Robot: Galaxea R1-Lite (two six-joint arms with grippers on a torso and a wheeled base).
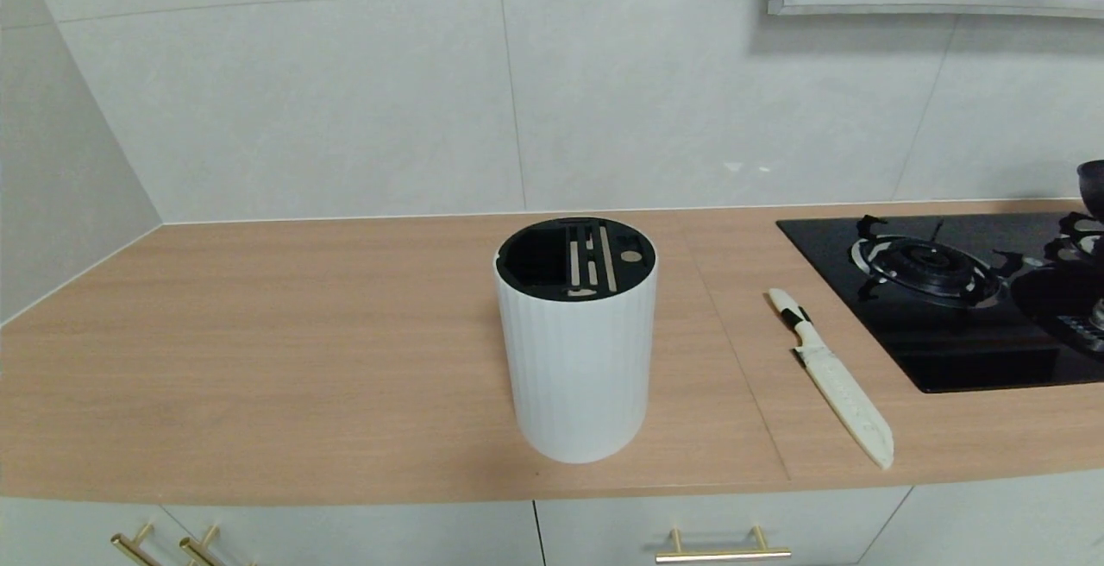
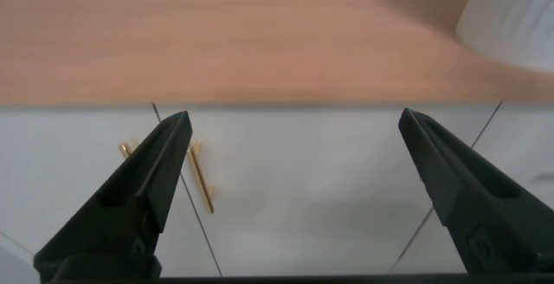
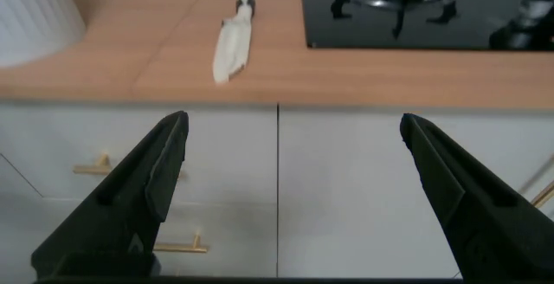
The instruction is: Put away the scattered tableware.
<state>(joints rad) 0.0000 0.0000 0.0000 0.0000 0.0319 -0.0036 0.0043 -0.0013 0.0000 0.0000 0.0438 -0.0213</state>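
Grasp of the knife (image 1: 828,376) comes first, I judge. The right gripper (image 3: 293,119), jaws spread wide and holding nothing, hangs before the cabinet fronts (image 3: 363,189) below the edge of the countertop (image 1: 259,359), and it is the arm on the knife's side. It would do best to rise above the counter and come down over the handle end. That is the part with the black band, pointing away from the front edge, and the jaws should close across it rather than the blade, since the knife lies flat and offers little to get under. The left gripper (image 2: 294,119) is likewise wide open and empty, low before the cabinet fronts. The knife is cream-white and slim, its tip close to the counter's front edge. It lies on the wood between the holder (image 1: 576,350) and the black hob (image 1: 949,307), apart from both. The holder is white, ribbed and upright, with a black slotted top — the likely home for the blade.
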